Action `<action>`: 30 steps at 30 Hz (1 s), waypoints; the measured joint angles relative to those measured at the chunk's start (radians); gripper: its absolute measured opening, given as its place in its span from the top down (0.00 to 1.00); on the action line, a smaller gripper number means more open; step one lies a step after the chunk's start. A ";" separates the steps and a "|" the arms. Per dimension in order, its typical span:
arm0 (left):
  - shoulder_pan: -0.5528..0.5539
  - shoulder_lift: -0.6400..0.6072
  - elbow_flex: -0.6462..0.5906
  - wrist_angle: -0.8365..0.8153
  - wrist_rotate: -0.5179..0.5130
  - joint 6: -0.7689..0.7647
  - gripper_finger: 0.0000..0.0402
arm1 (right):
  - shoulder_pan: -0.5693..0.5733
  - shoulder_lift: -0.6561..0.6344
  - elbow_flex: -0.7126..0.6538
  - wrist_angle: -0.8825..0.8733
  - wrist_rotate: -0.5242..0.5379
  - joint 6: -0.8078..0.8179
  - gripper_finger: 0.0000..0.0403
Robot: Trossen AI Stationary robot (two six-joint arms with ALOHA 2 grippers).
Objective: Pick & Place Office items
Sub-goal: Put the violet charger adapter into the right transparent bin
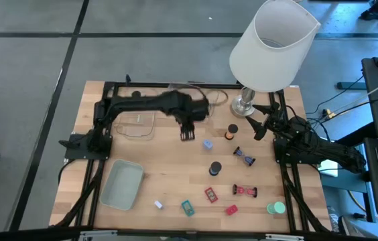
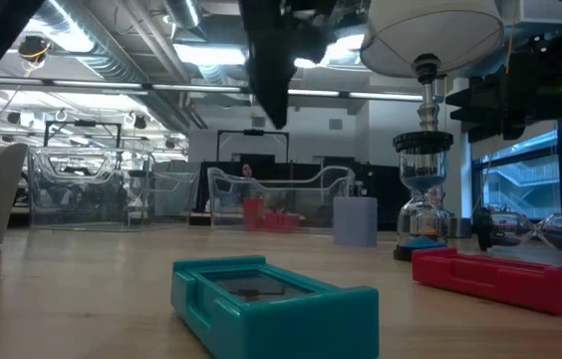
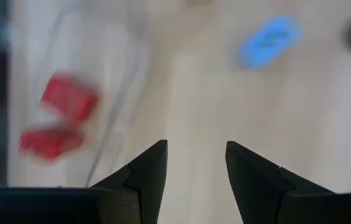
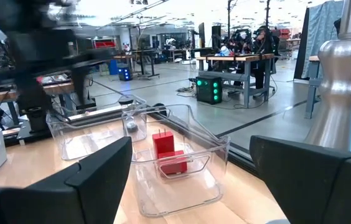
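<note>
Office items lie scattered on the wooden table: a blue piece (image 1: pixel 207 144), two black round caps (image 1: pixel 231 131) (image 1: pixel 214 167), two hourglasses (image 1: pixel 244 157) (image 1: pixel 244 191), a red block (image 1: pixel 210 194), a teal block (image 1: pixel 187 207) and a small white piece (image 1: pixel 157 204). Two red pieces (image 3: pixel 70 99) (image 3: pixel 48 140) lie on the floor of the clear tray (image 1: pixel 139 124). My left gripper (image 3: pixel 195 155) hangs open above bare table between that tray and the blue piece (image 3: pixel 269 40), pointing down, nothing between its fingers. My right gripper (image 1: pixel 259 124) waits open at the right, beside the lamp base.
A big white lamp (image 1: pixel 273 43) stands at the far right on a metal base (image 1: pixel 244 104). A pale green tray (image 1: pixel 122 184) sits at the near left. A teal round piece (image 1: pixel 276 207) and a small red piece (image 1: pixel 231 209) lie near the front edge.
</note>
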 joint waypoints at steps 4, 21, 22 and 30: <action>-0.085 0.027 0.000 0.106 0.079 0.139 0.60 | 0.000 0.000 0.000 0.000 0.000 0.000 0.19; -0.117 0.133 0.000 0.220 0.130 0.296 0.58 | 0.000 0.000 0.000 0.000 0.002 0.000 0.19; -0.116 0.136 0.000 0.225 0.132 0.307 0.56 | 0.000 0.000 0.000 0.000 0.002 0.000 0.19; -0.089 0.137 0.000 0.232 0.212 0.321 0.42 | 0.000 0.000 0.000 0.000 0.002 0.000 0.19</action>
